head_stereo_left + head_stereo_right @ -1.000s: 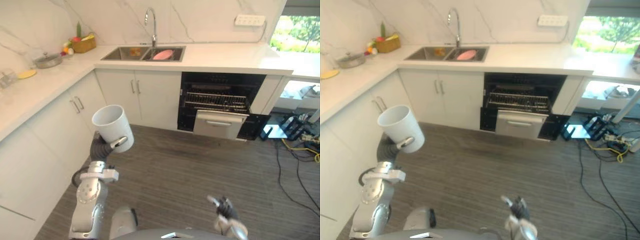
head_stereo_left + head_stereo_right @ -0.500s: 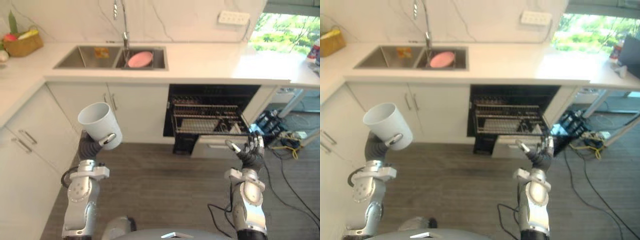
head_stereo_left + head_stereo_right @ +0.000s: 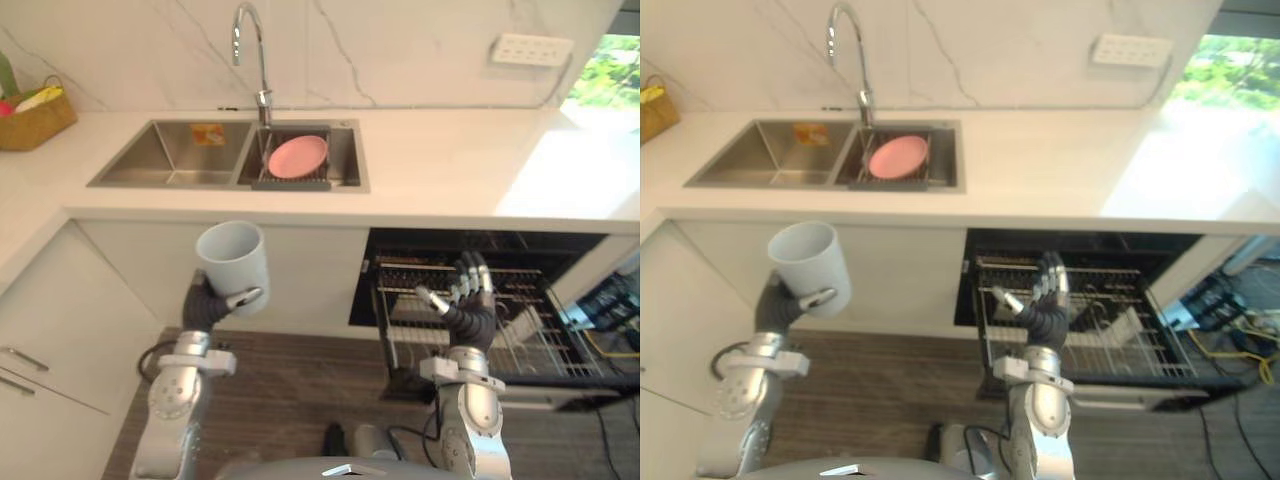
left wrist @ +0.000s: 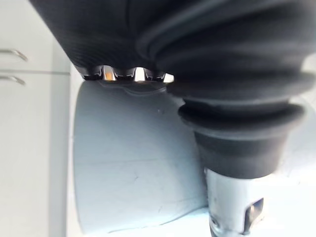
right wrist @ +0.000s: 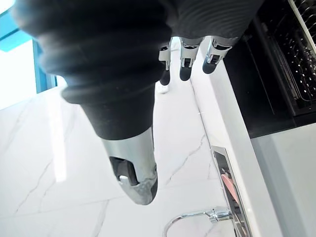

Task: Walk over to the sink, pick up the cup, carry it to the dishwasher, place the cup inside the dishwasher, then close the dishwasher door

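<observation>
My left hand (image 3: 206, 306) is curled round the white cup (image 3: 233, 264), thumb across its wall. The cup is mouth up in the air, in front of the cabinet below the sink (image 3: 165, 168). My right hand (image 3: 469, 318) is raised, fingers spread and straight, in front of the open dishwasher (image 3: 545, 335), rack pulled out. A pink plate (image 3: 297, 157) lies in the sink's right basin, set in the worktop (image 3: 450, 170).

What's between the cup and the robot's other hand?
Nothing: between cup and right hand the left eye view shows bare space, white cabinet front behind.
</observation>
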Controlling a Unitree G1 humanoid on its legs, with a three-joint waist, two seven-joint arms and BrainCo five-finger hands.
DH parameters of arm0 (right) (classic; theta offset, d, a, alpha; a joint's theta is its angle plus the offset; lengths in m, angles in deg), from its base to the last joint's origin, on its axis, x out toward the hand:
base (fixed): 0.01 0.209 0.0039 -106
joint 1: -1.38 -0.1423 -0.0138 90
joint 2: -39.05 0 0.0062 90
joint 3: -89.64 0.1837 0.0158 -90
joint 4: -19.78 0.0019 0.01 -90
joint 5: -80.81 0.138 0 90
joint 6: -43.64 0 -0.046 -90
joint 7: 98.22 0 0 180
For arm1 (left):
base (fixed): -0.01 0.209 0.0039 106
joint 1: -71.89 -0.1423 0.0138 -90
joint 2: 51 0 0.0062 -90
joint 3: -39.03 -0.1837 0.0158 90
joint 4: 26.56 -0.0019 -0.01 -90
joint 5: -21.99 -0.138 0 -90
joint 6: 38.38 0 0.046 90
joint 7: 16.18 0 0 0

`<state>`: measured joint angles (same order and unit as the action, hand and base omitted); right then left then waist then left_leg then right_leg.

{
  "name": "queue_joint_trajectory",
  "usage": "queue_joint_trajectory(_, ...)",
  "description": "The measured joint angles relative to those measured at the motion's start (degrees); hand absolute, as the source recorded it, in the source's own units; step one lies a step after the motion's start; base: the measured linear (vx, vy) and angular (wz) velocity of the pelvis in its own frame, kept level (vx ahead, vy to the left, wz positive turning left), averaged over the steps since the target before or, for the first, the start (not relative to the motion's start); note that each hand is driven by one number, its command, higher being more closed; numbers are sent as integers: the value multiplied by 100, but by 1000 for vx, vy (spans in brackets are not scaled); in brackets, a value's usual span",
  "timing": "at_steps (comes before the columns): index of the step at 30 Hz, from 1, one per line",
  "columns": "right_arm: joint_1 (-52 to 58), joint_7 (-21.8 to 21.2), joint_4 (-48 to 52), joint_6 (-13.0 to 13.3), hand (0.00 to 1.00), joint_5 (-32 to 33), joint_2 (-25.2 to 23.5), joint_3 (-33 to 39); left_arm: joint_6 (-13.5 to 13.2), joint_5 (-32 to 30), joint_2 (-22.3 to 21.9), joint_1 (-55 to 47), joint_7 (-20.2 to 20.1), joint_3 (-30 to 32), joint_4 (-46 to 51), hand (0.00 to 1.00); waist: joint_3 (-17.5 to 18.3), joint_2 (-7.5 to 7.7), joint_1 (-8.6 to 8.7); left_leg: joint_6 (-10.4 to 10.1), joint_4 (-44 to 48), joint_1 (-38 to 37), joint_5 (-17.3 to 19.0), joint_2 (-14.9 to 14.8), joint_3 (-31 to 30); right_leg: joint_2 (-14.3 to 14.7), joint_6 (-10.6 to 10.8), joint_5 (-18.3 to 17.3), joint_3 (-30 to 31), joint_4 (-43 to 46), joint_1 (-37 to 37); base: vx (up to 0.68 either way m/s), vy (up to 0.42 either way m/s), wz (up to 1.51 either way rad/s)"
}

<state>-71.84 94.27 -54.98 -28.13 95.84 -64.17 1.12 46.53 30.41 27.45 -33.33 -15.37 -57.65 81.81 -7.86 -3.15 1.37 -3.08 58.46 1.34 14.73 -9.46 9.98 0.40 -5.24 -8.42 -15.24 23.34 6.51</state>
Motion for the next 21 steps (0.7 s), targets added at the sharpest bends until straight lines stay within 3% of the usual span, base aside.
queue_joint_trajectory(1, -3, 135, 15, 10, 0, -123, -3, 9, 2, 1, 0, -5, -6, -45, -3, 100, 13, 25, -13, 39, 63, 166, 55, -74, 26, 9, 5, -49, 2, -73, -114, 607, -45, -32)
queue_joint_trajectory(2, -21, 440, -13, 19, 0, -353, -1, 118, 1, 12, -2, -1, 13, -90, -50, 100, 148, 73, -77, 160, -727, 438, 249, -77, 96, -41, 74, -87, 165, -363, -374, 502, -13, -43)
queue_joint_trajectory(5, -70, 542, -45, 21, 0, -412, 29, 217, -1, 40, -8, -17, 35, -26, -147, 100, 242, 152, -155, 206, -2656, 438, 258, 251, -248, -216, 199, -55, 550, -509, -425, 342, 48, -71)
queue_joint_trajectory(6, -94, 524, -53, 13, 0, -424, 98, 187, 0, 41, -47, -43, 38, 28, -170, 100, 264, 148, -185, 177, -3718, 353, -40, 419, -842, -274, 304, -82, 886, -499, -419, 462, 140, -117)
queue_joint_trajectory(7, -110, 509, -51, 3, 0, -426, 138, 159, 0, 41, -92, -76, 28, 61, -168, 100, 280, 126, -228, 121, -4136, 270, -273, 445, -1121, -278, 372, -120, 1127, -472, -421, 389, 149, -119)
queue_joint_trajectory(8, -122, 501, -50, 2, 0, -424, 147, 148, 0, 40, -130, -110, 17, 85, -167, 100, 302, 108, -251, 86, -4365, 201, -445, 438, -1238, -271, 429, -152, 1281, -448, -425, 302, 159, -117)
queue_joint_trajectory(9, -126, 472, -36, 2, 0, -419, 184, 145, -3, 39, -184, -187, 2, 98, -165, 100, 389, 30, -281, 57, -4775, 83, -943, 349, -1275, -228, 582, -244, 1552, -411, -432, 368, 238, -112)
queue_joint_trajectory(10, -124, 418, -50, 2, 0, -408, 251, 155, -10, 39, -265, -241, -16, 98, -176, 100, 509, -94, -255, -339, -4913, 14, -1313, 183, -1126, -159, 746, -348, 1733, -374, -438, 421, 347, -101)
queue_joint_trajectory(11, -105, 400, -59, -9, 0, -407, 251, 152, -11, 39, -276, -258, -24, 100, -190, 100, 586, -70, -239, -349, -4998, -111, -1190, 235, -1081, -221, 818, -392, 1812, -356, -426, 373, 412, -58)
queue_joint_trajectory(13, -84, 398, -43, -9, 0, -412, -8, 142, -111, 40, -179, -174, 27, 130, -172, 100, 728, 298, -145, -268, -5324, -388, -1164, 556, -719, -574, 1013, -487, 2066, -413, -423, 239, 370, -40)
queue_joint_trajectory(16, -77, 399, -46, -16, 0, -409, -198, 185, -118, 37, -14, -137, 356, 254, -172, 100, 833, 596, -65, -93, -5374, -461, -1062, 704, -484, -717, 1184, -356, 2199, -722, -465, 75, 182, -38)
queue_joint_trajectory(21, 38, 375, -48, -58, 0, -409, -240, 223, -328, 146, -105, -51, 1181, 488, -161, 100, 831, 613, 9, 55, -5364, -579, -932, 718, -151, -711, 1236, 112, 2270, -1352, -663, -5, 77, -42)
